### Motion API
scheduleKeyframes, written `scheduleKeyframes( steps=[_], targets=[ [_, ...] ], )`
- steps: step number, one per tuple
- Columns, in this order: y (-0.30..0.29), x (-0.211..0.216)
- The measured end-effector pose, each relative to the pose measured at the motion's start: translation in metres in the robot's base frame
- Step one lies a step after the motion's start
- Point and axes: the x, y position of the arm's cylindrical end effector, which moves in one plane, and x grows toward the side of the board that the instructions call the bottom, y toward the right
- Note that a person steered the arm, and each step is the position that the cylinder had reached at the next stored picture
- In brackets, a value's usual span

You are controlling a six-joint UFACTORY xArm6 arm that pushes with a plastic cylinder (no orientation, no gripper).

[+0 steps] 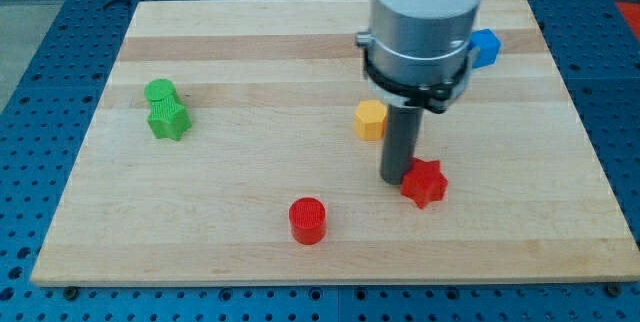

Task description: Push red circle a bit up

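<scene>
One red circle (308,220) waited near the board's bottom edge.
My tip (395,177) (a bare rod, no jaws) touched the red star (424,183); it needed to get below the circle.

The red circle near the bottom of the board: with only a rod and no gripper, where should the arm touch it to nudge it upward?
It can't be gripped, only pushed. My tip should meet the red circle on its lower side, centred, because a round wall would probably slip off an off-centre push. The tip now stands to the view's right of the circle and a little higher, beside the red star, so it must go round below first.
</scene>
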Motion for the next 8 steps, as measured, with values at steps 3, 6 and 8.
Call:
scheduleKeyframes(
  steps=[3, 6, 8],
  targets=[
    [0.023, 0.000],
    [-0.072, 0.003],
    [-0.127, 0.006]
  ],
)
